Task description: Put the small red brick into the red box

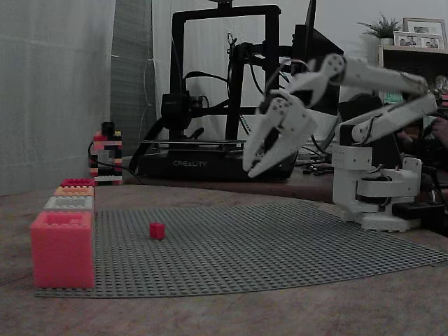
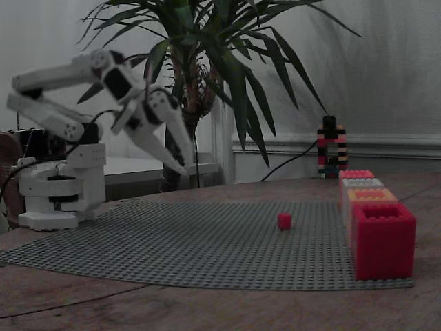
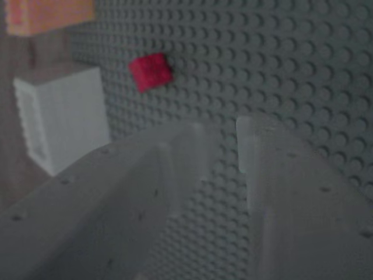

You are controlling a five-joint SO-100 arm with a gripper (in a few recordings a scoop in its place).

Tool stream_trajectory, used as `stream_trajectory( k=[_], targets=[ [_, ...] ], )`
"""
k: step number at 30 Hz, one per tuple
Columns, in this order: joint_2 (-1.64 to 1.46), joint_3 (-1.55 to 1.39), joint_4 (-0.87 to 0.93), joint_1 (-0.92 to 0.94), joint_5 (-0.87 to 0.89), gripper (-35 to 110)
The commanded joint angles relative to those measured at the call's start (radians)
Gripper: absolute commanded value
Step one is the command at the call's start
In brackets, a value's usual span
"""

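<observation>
Grey studded baseplate (image 1: 280, 245): small red cube brick (image 1: 157, 231).

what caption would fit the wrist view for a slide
End effector nearly closed over the grey studded baseplate, small red brick lying just beyond it.

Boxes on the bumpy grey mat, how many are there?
4, in one row along one edge of the mat: a near red box closest to the camera, a white box behind it, then an orange box, then a far red box. None seems hidden.
</observation>
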State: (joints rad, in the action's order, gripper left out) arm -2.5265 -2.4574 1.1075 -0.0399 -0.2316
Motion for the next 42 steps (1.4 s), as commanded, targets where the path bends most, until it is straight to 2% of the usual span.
stream_trajectory(
  k=[1,8,19,30,42],
  targets=[
    [0.288,0.239,0.025,-0.031,-0.038,12],
    [0.683,0.614,0.140,-0.037,-0.098,17],
    [1.071,1.085,0.308,-0.063,-0.201,23],
    [1.335,1.302,0.313,-0.103,-0.192,24],
    [1.471,1.410,0.291,-0.112,-0.170,24]
  ],
)
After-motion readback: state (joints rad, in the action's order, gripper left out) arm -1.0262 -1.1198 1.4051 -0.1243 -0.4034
